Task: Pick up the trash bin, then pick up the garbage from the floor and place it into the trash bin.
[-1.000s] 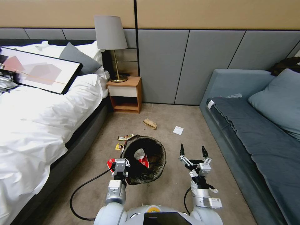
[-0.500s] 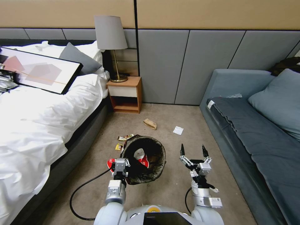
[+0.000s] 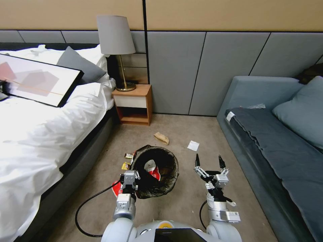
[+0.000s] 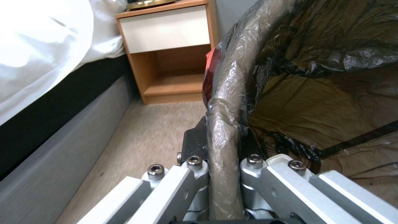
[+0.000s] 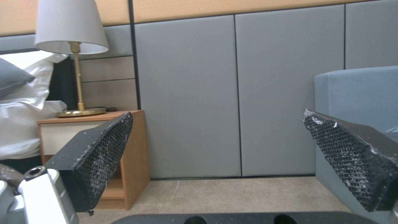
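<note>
The left tool (image 3: 129, 179) is closed on the near-left rim of the trash bin (image 3: 170, 174), and in the left wrist view its metal fingers (image 4: 265, 174) clamp the rim, which is covered by the black bag liner (image 4: 323, 46). The trash bin is in front of the robot, between the bed (image 3: 40, 134) and the sofa (image 3: 276, 148), and a red-and-white snack packet (image 3: 152, 169) lies inside it. The right tool (image 3: 208, 161) is just to the right of the bin, above the carpet, with its two black fingers (image 5: 95, 161) spread wide and nothing between them. Another red packet (image 3: 116, 190) is on the floor beside the left tool. Beyond the bin's left side lie two yellow-gold wrappers (image 3: 127, 160). Farther away, a brown paper bag (image 3: 161, 137) and a white paper slip (image 3: 193, 145) rest on the carpet, well apart from the bin. A wooden nightstand (image 3: 132, 104) with a lamp (image 3: 116, 43) stands at the wall.
</note>
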### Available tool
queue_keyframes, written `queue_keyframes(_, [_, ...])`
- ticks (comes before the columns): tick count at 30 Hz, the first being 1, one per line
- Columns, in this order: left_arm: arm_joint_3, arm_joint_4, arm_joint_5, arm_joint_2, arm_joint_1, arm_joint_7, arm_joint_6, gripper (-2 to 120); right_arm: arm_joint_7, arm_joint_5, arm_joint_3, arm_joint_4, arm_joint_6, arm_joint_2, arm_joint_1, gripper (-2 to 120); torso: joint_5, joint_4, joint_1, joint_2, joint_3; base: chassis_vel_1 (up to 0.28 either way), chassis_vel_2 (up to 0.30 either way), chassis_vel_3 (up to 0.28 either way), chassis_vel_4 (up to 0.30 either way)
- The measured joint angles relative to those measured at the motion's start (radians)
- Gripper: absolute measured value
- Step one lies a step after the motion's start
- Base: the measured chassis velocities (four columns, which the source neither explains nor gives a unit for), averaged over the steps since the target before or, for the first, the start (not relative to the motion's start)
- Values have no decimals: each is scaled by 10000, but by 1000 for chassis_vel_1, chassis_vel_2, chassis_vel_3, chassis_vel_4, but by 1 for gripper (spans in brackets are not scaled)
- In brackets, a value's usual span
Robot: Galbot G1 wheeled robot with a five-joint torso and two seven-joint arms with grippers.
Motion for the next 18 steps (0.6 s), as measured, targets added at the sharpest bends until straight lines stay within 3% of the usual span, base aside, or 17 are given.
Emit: queue_keyframes(18, [26, -5, 12, 4, -5, -24, -18, 1, -44, -17, 26, -99, 49, -2, 33, 100, 0, 3, -1, 0, -1, -168, 167, 170, -166])
